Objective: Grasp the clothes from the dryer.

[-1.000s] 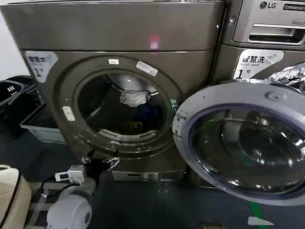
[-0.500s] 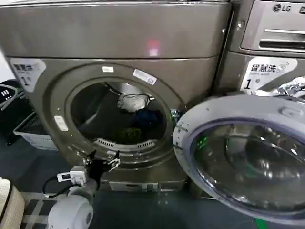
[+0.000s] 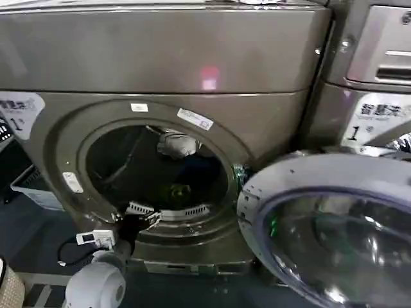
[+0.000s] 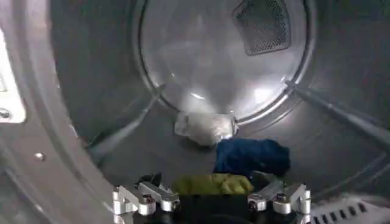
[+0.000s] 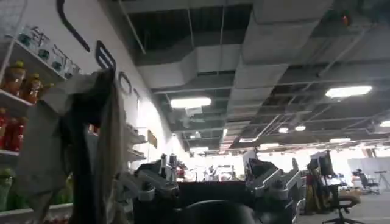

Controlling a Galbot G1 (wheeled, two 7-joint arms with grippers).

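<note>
While the left tool (image 3: 138, 217) sits released at the dryer (image 3: 160, 58) mouth, lower left.
Yellow-green cloth (image 4: 212, 183) lies ahead of its fingers (image 4: 146, 198); blue cloth (image 4: 251, 156) and pale cloth (image 4: 204, 126) behind.

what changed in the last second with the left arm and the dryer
The left gripper stayed at the dryer's porthole's lower lip, fingers open toward the yellow-green cloth. The head camera shifted, so the dryer looks larger. Nothing grasped: grey-white cloth, blue cloth and open door stayed put.
</note>
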